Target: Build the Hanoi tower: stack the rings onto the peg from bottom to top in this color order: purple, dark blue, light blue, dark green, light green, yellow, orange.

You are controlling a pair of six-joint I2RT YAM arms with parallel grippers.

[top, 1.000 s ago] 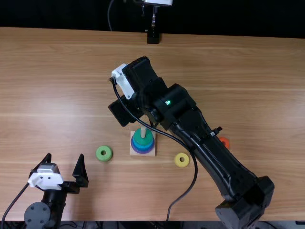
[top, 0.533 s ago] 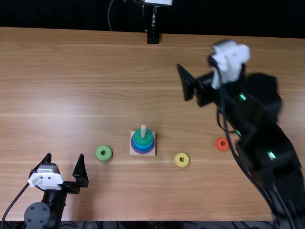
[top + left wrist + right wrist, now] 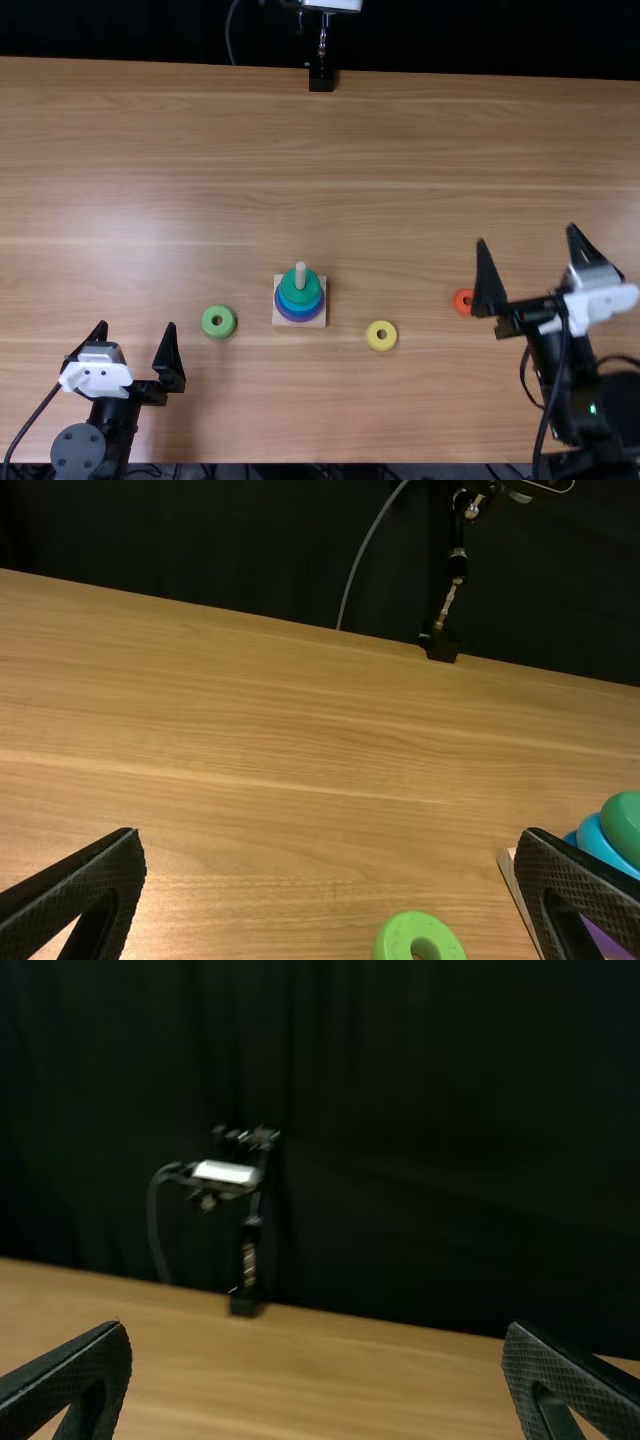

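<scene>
We are wanting the light green ring (image 3: pixel 210 322) next, and it is lying just right of our left jaws (image 3: pixel 138 325), well away from our right jaws (image 3: pixel 527 234), both sitting wide and empty.

Tabletop (image 3: pixel 150 150): smooth wood w/ slight gloss; peg (image 3: pixel 300 276) matt wood; lt green ring (image 3: pixel 398 930) smooth plastic; backdrop (image 3: pixel 220 540) matt cloth.

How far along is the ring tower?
Four rings look stacked on the peg: purple, dark blue, light blue, dark green. Nothing's in hand: the left pincer and right pincer stand open. Light green, yellow and orange rings are left, lying on the table.
</scene>
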